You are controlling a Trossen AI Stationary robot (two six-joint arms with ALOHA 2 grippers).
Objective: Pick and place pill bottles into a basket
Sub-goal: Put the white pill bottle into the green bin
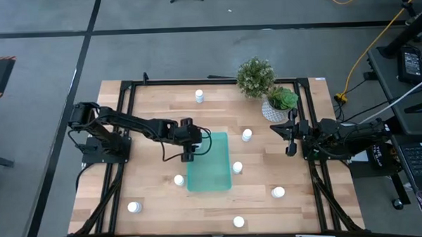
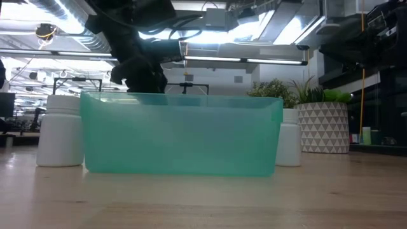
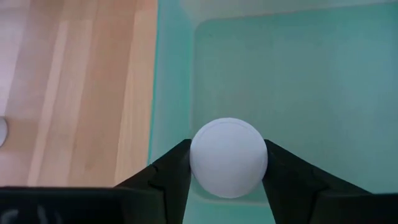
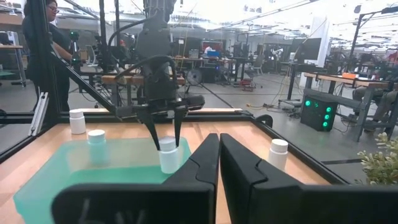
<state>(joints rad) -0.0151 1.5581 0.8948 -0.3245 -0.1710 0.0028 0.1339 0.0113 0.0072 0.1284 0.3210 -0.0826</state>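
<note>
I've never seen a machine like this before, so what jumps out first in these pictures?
The left pincer grips a small white cylindrical pill bottle just inside the left edge of the shallow teal-green translucent plastic basket at the table's centre. More white bottles stand scattered on the wooden table around it. The right pincer waits shut at the table's right edge, near a white patterned plant pot.

White pill bottles [image 1: 237, 167], teal translucent basket [image 1: 209, 176], pale wood counter [image 1: 157, 184], triangle-patterned white pot [image 1: 273, 113], black fingers [image 3: 168, 177].
</note>
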